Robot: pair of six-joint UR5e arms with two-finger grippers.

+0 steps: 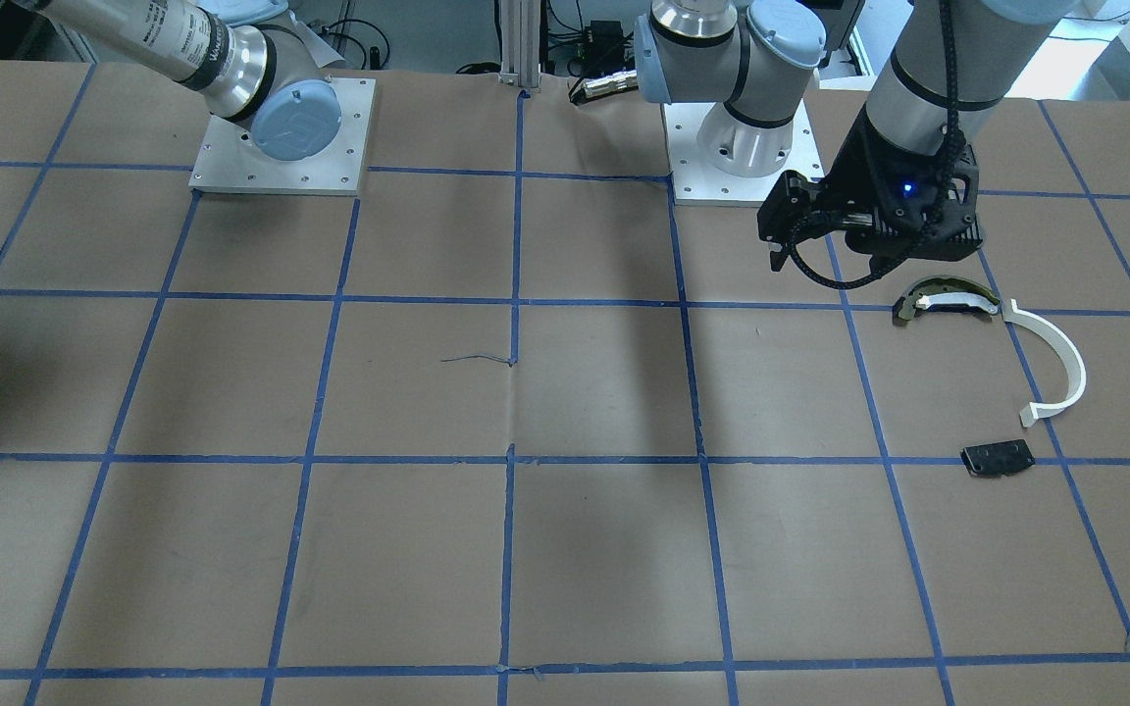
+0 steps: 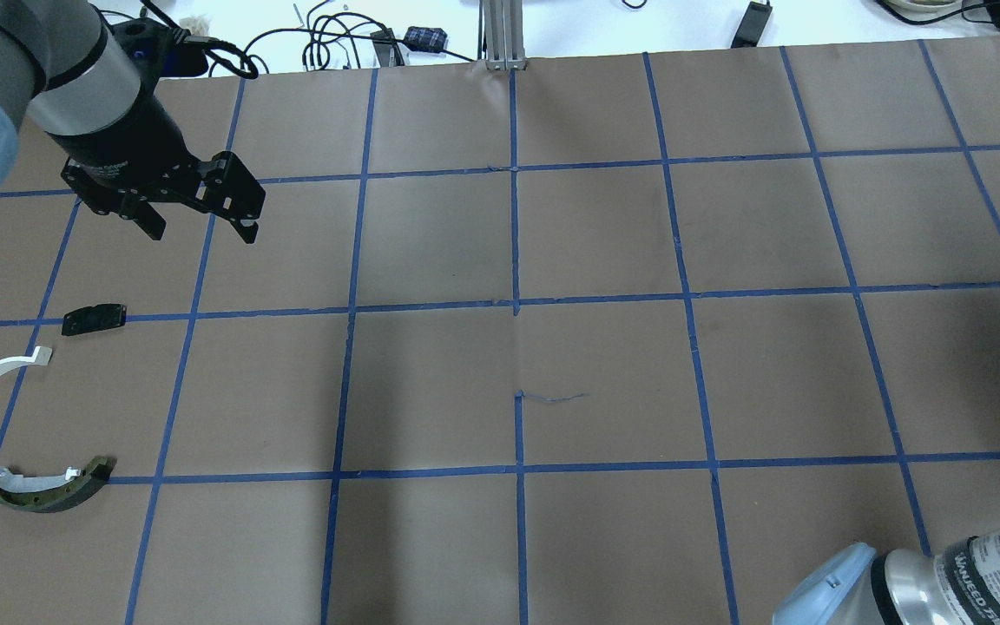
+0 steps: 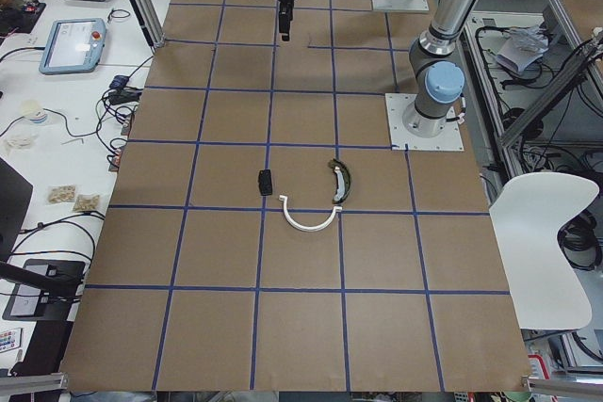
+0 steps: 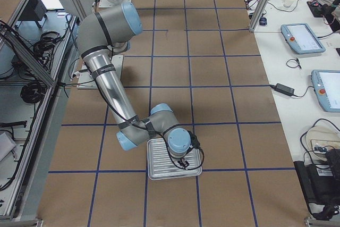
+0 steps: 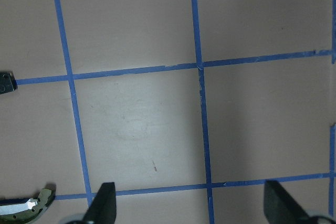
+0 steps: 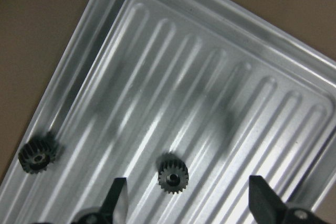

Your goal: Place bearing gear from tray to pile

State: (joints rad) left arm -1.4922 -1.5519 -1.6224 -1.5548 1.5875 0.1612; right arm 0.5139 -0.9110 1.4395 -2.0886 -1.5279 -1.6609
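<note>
Now, from the front, the pile is lying together: thin white half-ring strip point(image 1: 1073, 351), curved black-and-tan piece point(image 1: 948, 299), flat black plate with holes point(image 1: 997, 458). Overhead, the left gripper point(image 2: 202, 233) is hovering beyond them, fingers spread. At the right wrist, the right gripper point(image 6: 189, 203) is hanging wide apart over a small black toothed bearing gear point(image 6: 172, 174), which is sitting in the ribbed silver metal tray point(image 6: 210, 77).

You had a ribbed tray point(image 6: 157, 51) of brushed, dully shining metal, and the bearing gear point(image 6: 172, 175) on it looked dark and matt. Matt brown paper covered your table point(image 2: 604, 234), crossed by blue tape lines point(image 2: 515, 243). The half-ring strip point(image 1: 1075, 368) looked like smooth white plastic.
</note>
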